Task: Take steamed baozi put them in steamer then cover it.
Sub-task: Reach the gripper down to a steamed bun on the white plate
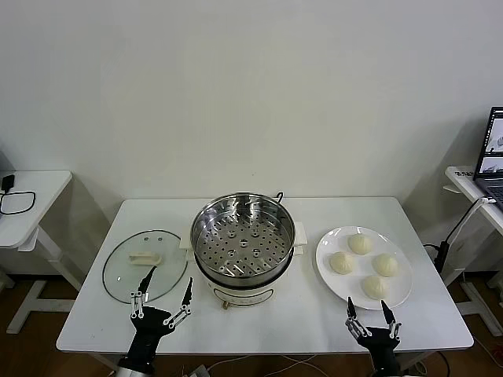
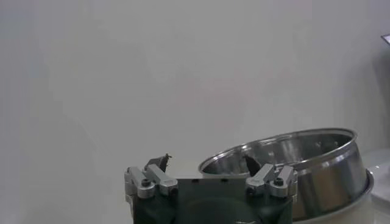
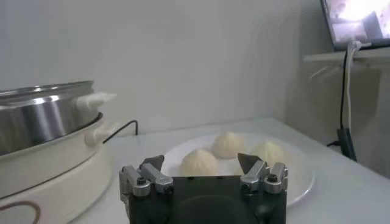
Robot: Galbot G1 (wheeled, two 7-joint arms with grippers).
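Four steamed baozi (image 1: 364, 263) sit on a white plate (image 1: 327, 247) just beyond the right gripper (image 1: 371, 317), jaws wide and empty. Left gripper (image 1: 163, 295), equally wide, hovers near the glass lid (image 1: 126, 267) beside the steamer (image 1: 242, 239).

The laptop (image 1: 493, 149) is cut off by the head view's right edge, its screen too small to read.

We count four buns (image 1: 362, 264) on one white plate (image 1: 327, 250) right of one steel steamer (image 1: 243, 239), one glass lid (image 1: 145, 265) left of it, and two grippers, left (image 1: 164, 292) and right (image 1: 368, 309), before it.
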